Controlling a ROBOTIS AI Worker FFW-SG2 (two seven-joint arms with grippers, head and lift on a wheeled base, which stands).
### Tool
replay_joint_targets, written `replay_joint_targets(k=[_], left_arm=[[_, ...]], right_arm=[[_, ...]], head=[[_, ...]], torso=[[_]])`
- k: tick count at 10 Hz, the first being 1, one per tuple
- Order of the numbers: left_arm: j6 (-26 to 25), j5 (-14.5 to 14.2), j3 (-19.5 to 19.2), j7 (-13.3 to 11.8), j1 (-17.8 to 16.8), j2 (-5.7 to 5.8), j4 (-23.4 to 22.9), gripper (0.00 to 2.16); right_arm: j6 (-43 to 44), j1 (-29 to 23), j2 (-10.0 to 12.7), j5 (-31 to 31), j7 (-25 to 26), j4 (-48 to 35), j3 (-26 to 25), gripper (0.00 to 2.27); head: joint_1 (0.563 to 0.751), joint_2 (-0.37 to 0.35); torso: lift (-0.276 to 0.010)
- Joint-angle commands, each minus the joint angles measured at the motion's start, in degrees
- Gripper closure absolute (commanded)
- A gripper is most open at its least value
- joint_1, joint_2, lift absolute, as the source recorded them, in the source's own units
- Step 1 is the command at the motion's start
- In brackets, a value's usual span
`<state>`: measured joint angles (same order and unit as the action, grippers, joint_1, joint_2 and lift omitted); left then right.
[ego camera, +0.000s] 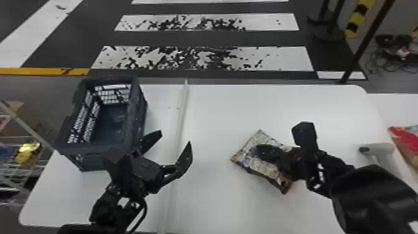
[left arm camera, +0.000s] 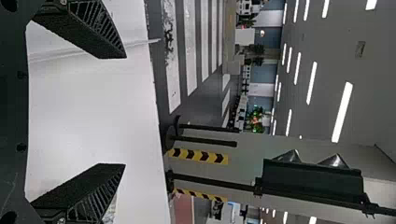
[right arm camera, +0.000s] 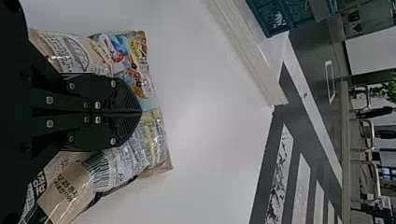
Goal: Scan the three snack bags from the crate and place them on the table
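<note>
Held snack bag [ego camera: 264,169], crate [ego camera: 137,113] beyond pale strip [ego camera: 183,109]

The snack bag [ego camera: 259,168], of crinkled, shiny film with colourful pictures on one part and a barcode on a pale, partly tan part, is pinched across its middle by the right hand [ego camera: 264,152], slanting over the white surface [ego camera: 217,124]. The dark crate [ego camera: 137,115] stands upright at the surface's left end, open-topped, with latticed walls. A red package [ego camera: 406,143], partly in view, lies beyond the surface's right edge.
</note>
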<state>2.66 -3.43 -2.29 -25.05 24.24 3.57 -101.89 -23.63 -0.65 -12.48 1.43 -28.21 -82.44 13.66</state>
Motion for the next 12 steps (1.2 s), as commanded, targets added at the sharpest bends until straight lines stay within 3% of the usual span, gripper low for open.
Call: replay_joint_targets(k=[1,3,6,9,12], left_arm=[[0.02,-0.09,0.10,0.00,-0.07,0.03,0.02,0.04],[0.02,-0.09,0.10,0.00,0.02,0.12,0.02,0.04],[0.02,-0.09,0.36,0.00,-0.34,0.21,0.29,0.04],[0.02,-0.17,0.36,0.00,-0.42,0.21,0.55,0.04],[0.19,-0.35,0.36,0.00,-0.34,0.30,0.55,0.04]], right_arm=[[1.52,-0.40,0.08,0.94,0.18,-0.71,-0.82,2.26],[-0.06,-5.41,0.08,3.67,-0.26,-11.87,-4.52,2.26],[-3.05,-13.67,-0.09,3.84,-3.87,-25.14,-4.95,2.26],[-1.82,-15.61,-0.62,2.61,-7.38,-25.49,-1.18,2.26],[-0.41,-13.41,-0.80,-0.90,-7.73,-20.92,3.22,2.26]], head=[[0.695,0.067],[0.695,0.065],[0.695,0.081],[0.695,0.129],[0.695,0.177]], torso=[[-0.062],[-0.062],[-0.062],[-0.062],[-0.062]])
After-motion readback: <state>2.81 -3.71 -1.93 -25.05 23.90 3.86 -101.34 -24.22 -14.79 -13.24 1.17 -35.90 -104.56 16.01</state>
